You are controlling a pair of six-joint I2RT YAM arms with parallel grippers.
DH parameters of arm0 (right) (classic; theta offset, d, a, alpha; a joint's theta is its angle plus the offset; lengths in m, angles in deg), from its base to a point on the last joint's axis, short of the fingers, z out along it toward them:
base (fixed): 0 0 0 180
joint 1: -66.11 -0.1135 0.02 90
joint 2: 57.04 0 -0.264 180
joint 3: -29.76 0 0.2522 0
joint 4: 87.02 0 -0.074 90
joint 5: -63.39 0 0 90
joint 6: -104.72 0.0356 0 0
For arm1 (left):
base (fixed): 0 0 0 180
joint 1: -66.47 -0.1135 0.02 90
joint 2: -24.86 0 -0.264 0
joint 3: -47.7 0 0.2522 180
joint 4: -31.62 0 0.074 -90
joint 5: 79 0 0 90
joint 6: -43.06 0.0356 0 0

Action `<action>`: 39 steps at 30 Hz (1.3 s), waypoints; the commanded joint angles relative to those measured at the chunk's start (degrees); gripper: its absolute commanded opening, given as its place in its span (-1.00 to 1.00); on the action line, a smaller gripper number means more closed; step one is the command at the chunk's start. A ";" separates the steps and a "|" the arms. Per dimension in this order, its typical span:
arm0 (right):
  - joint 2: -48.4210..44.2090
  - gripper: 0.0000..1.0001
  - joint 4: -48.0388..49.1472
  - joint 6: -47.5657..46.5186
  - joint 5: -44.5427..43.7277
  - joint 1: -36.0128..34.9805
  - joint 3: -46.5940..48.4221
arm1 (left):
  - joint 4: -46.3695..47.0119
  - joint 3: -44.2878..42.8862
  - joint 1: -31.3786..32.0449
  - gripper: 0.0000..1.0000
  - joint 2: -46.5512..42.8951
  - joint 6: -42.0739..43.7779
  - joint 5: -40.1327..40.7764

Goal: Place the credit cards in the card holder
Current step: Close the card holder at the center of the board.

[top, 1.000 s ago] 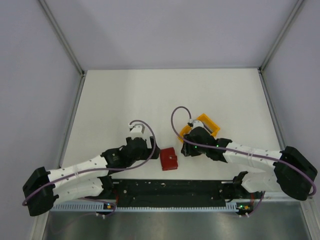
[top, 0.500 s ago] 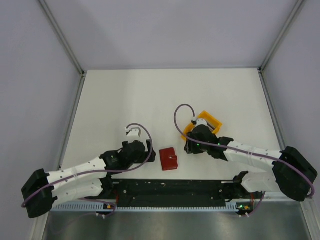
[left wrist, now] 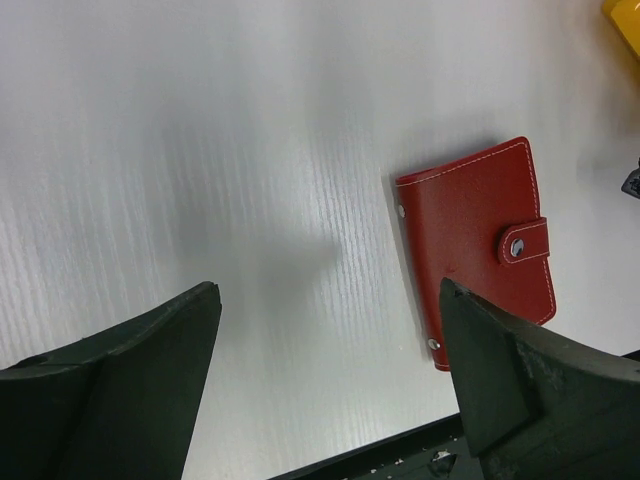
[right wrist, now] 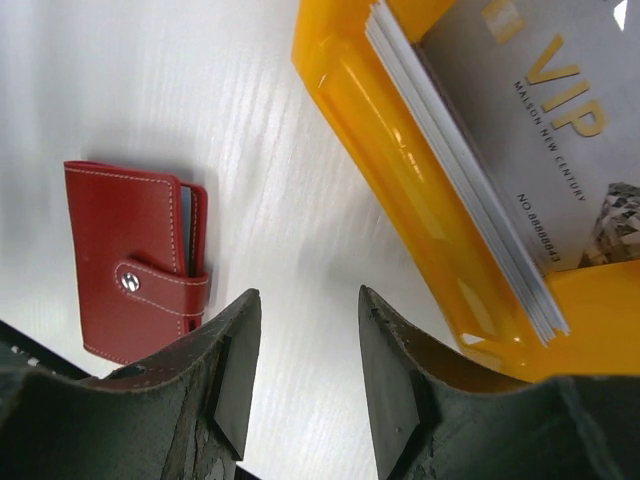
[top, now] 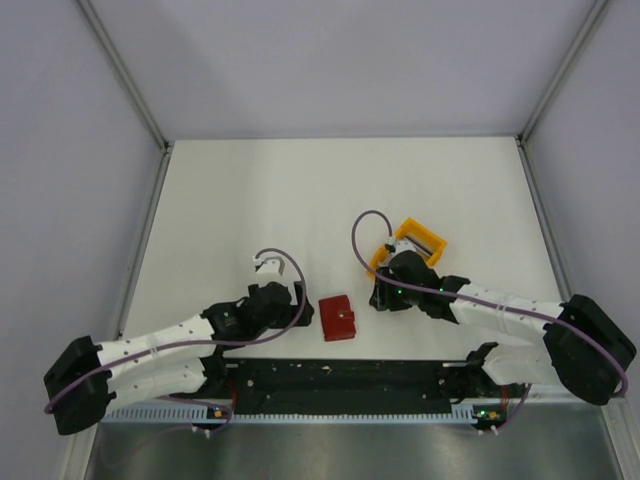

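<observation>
Top external, layout: dark red card holder [top: 337, 317] lies flat on the white table [top: 300, 190] near the front edge, between the two arms. The yellow bin [top: 410, 229] sits just to its right, a bit farther back.
Top external, arms: left arm [top: 160, 345] comes in left of the holder and right arm [top: 500, 312] hangs over the bin's near side. My guess is one arm per job, right for picking and left for the holder.
Top external, hard to see: the right wrist covers part of the bin, and its contents are too small to read. Can't tell either pincer's state from up here.
Left wrist, pincer: left gripper [left wrist: 328, 290] is spread wide with nothing in it, bare table under the gap.
Left wrist, holder: off to the right, with the snap tab [left wrist: 524, 243] buttoned. The right finger overlaps its lower corner in the picture, but whether it's touching I can't tell.
Right wrist, pincer: right gripper [right wrist: 307, 295] has its fingers slightly apart and is empty, over the table between holder and bin.
Right wrist, cards: the credit cards [right wrist: 530, 130] are stacked in the bin, leaning on its wall. The front one is grey with gold "VIP" lettering, and none are in the holder yet.
Right wrist, why: leaning like that probably leaves the edges exposed for a finger to catch.
Right wrist, cut off: the stack runs out of frame, so no card count.
</observation>
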 commanded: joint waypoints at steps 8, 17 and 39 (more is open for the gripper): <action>-2.25 -0.12 6.93 1.43 8.67 -0.38 -1.15 | 8.66 1.06 -0.15 0.70 4.89 0.86 -5.02; 2.31 -0.12 12.81 6.00 8.68 -7.05 -0.89 | 15.43 2.29 -0.15 0.60 9.11 0.42 -11.52; 6.44 -0.60 5.78 3.28 -2.58 -13.74 7.90 | 19.92 0.09 -0.15 -0.17 22.04 0.78 -12.23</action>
